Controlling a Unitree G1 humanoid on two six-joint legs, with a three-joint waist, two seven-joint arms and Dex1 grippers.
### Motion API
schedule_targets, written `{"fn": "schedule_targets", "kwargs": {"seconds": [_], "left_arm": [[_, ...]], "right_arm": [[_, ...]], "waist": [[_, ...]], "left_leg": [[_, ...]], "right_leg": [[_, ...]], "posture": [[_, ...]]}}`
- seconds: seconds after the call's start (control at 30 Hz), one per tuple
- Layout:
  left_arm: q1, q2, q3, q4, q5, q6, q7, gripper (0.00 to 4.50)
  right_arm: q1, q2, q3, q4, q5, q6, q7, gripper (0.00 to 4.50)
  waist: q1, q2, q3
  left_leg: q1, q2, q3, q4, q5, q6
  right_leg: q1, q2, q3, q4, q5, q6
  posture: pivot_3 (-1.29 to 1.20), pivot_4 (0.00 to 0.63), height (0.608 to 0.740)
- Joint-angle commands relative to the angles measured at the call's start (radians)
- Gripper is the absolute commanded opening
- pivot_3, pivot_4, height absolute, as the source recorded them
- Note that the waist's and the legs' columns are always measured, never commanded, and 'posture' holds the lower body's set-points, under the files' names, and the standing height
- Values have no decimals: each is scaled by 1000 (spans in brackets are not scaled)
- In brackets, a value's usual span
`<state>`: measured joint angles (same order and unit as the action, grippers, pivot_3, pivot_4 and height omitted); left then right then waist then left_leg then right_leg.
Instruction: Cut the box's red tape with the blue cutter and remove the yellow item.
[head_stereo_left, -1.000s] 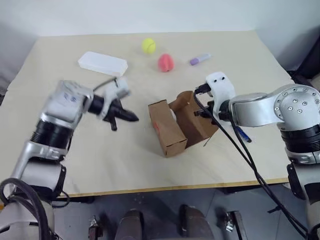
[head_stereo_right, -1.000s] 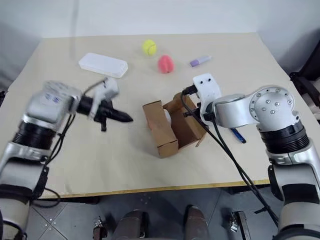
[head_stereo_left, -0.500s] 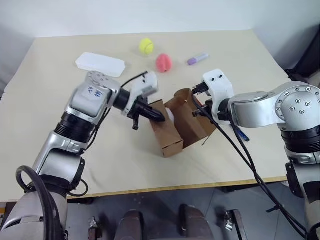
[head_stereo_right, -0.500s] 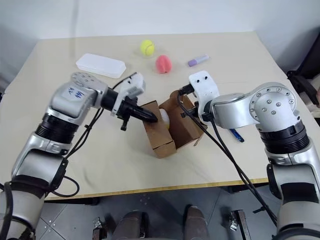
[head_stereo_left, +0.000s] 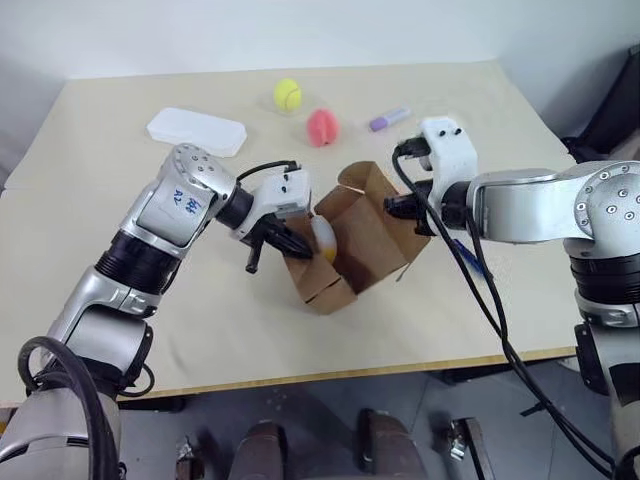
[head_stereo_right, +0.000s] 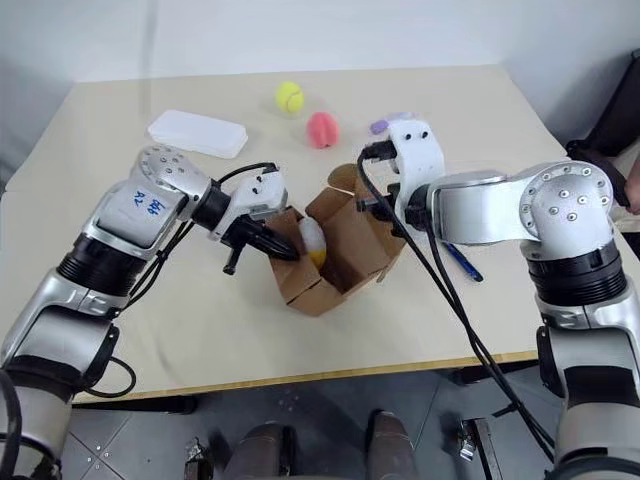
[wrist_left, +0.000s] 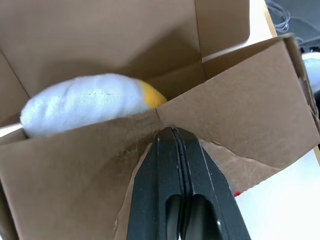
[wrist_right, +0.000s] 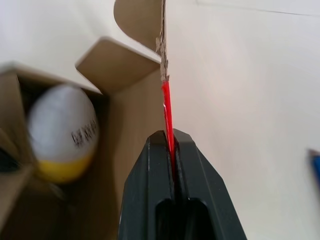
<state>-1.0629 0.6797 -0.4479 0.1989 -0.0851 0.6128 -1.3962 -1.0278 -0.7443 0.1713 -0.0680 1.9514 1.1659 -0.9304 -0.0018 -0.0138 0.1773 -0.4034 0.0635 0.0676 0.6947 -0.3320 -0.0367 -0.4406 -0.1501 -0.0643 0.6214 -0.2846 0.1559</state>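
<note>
We see left pincer (head_stereo_left: 296, 247) moved from open desk (head_stereo_left: 120, 180) to box (head_stereo_left: 345, 245) flap, shut against it; right pincer (wrist_right: 170, 150) clenched on taped flap (red tape (wrist_right: 166, 111) between fingers). Box open, yellow item (head_stereo_left: 323, 238) now reachable.

Head stereo looks down over the table (head_stereo_left: 480, 330); both wrist cameras close on the box (head_stereo_left: 350, 250).

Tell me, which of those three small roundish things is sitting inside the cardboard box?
The white-and-yellow egg-shaped one. It lies inside the opened box, while the yellow ball and the pink ball sit on the table farther back.

Brown box (head_stereo_left: 345, 245); white-yellow item (head_stereo_left: 322, 238); red tape (wrist_right: 166, 112).
</note>
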Motion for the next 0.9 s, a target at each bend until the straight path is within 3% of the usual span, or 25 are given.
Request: {"fn": "schedule_targets", "kwargs": {"seconds": [0.03, 0.3, 0.57, 0.73, 0.9], "left_arm": [[65, 0, -56, -17, 49, 37, 13, 0], [124, -13, -22, -57, 54, 83, 59, 0], [130, -83, 3, 14, 60, 55, 139, 0], [123, -91, 17, 34, 57, 40, 162, 0], [126, -71, 28, 32, 58, 44, 163, 0]], "right_arm": [[15, 25, -80, 13, 21, -44, -20, 30], [130, 64, -128, 77, 21, -27, -24, 30], [241, 95, -50, 26, 8, -27, 16, 30], [266, 51, -56, -60, -242, 1, 201, 30], [274, 8, -77, -116, -371, 37, 373, 917]], "waist": [[1, 1, 0], [30, 1, 0], [24, 1, 0], [25, 1, 0], [25, 1, 0]], "left_leg": [[0, 0, 0, 1, 0, 0], [-1, 0, 0, 5, 0, 1], [-2, 0, 0, 4, -1, 1], [-2, 0, 0, 3, -1, 1], [-2, 0, 0, 3, -1, 1]], "right_leg": [[1, 0, 0, 0, 0, 0], [5, 0, 0, -3, 1, -1], [3, 0, 0, -3, 1, -1], [2, 0, 0, -3, 1, -1], [2, 0, 0, -3, 1, -1]], "posture": [[0, 150, 740], [0, 150, 740], [0, 150, 740], [0, 150, 740], [0, 150, 740]]}}
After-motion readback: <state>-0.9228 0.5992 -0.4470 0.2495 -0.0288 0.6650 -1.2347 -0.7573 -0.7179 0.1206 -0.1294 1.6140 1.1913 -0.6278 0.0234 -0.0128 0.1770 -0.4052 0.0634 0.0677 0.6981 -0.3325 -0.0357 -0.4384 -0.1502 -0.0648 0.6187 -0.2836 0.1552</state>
